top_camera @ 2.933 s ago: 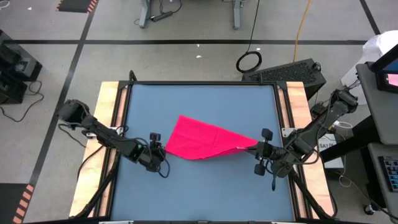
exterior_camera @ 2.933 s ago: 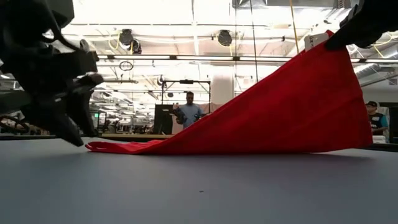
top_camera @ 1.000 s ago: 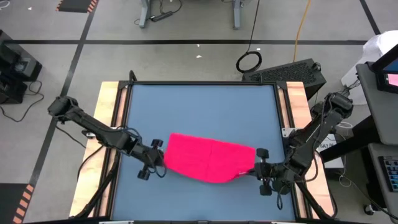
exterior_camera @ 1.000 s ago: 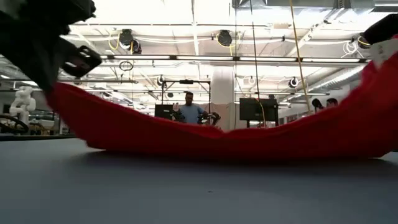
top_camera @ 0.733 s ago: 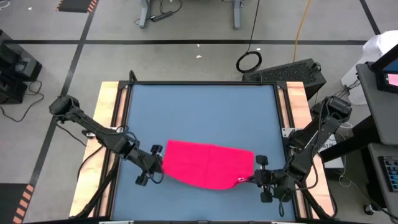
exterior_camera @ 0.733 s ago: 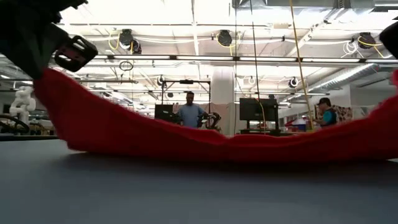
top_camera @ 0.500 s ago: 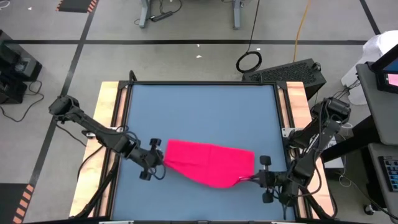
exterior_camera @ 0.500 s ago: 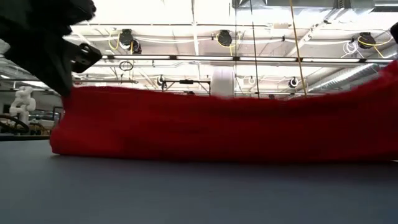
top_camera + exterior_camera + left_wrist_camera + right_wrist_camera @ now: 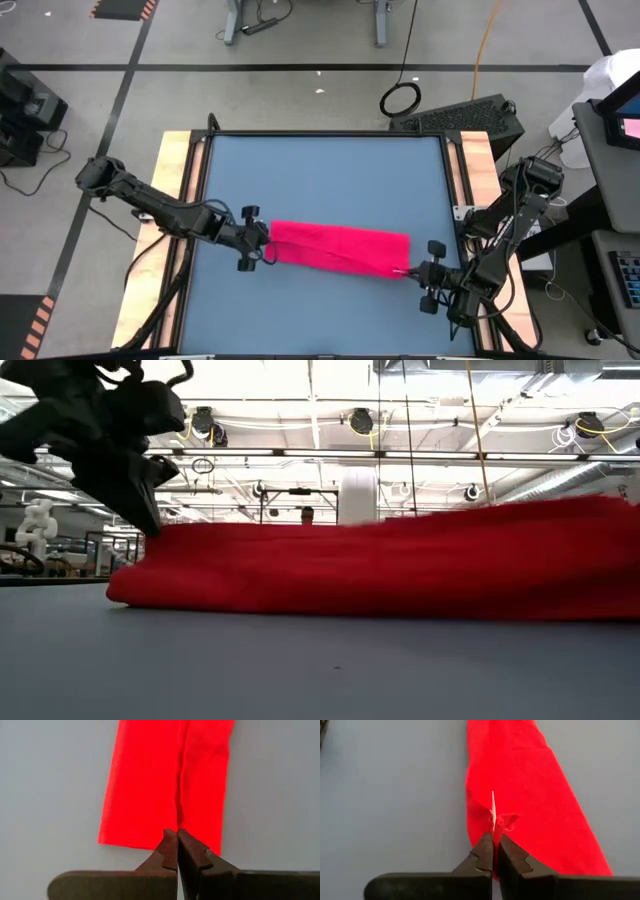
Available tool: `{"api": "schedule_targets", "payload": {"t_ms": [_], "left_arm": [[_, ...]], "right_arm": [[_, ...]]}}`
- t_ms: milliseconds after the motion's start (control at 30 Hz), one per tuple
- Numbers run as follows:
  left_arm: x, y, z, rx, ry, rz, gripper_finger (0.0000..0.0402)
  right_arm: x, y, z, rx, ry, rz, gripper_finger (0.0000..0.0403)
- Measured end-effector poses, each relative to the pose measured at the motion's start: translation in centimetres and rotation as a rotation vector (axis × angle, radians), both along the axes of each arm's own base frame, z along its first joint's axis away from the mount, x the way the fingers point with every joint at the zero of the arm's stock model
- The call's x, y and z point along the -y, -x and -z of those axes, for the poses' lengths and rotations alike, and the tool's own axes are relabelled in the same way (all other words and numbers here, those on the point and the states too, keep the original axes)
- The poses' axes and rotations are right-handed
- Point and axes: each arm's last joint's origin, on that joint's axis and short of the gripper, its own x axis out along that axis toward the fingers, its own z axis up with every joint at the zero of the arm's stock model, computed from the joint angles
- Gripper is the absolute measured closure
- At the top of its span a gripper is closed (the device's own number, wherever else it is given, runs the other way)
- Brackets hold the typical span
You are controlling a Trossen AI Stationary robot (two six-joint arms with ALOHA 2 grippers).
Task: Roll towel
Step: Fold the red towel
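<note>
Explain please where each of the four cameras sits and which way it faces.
High view: above, facing straight down on the table; both arms show, left gripper and right gripper at the towel's two ends.
Low view: at table height, facing level across; the left gripper comes from above.
Left wrist view: on the left arm, facing past its shut fingers to the towel.
Right wrist view: on the right arm; its fingers pinch the towel by the white tag.
All four share the towel.

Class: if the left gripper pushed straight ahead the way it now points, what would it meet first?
The towel: the left gripper is shut on its near edge, and the folded red strip stretches ahead along the table, probably bunching.
</note>
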Motion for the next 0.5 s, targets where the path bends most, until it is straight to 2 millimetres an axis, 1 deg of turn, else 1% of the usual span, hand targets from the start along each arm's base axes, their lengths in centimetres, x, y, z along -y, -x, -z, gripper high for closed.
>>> {"api": "schedule_targets", "payload": {"t_ms": [67, 133, 233, 300, 400, 500], "left_arm": [[0.3, -0.1, 0.0, -0.002, 0.061, 0.039, 0.0401], [1.1, -0.1, -0.2, 0.008, 0.146, 0.099, 0.0401], [2.9, -0.1, -0.7, 0.033, 0.291, 0.214, 0.0402], [4.1, 0.0, -1.2, 0.066, 0.359, 0.286, 0.0402], [5.3, 0.1, -2.0, 0.1, 0.359, 0.325, 0.0402], [5.7, 0.1, -2.5, 0.126, 0.326, 0.314, 0.0402]], "right_arm": [[-0.3, 0.0, 0.1, -0.017, -0.042, -0.025, 0.0403], [-0.9, -0.2, 0.0, -0.032, -0.099, -0.072, 0.0403], [-2.1, -0.6, -0.6, -0.027, -0.179, -0.188, 0.0403], [-2.7, -0.8, -1.3, -0.023, -0.212, -0.266, 0.0403], [-3.0, -1.0, -2.0, -0.011, -0.212, -0.302, 0.0403], [-2.9, -1.0, -2.5, 0.0, -0.187, -0.318, 0.0403]]}}
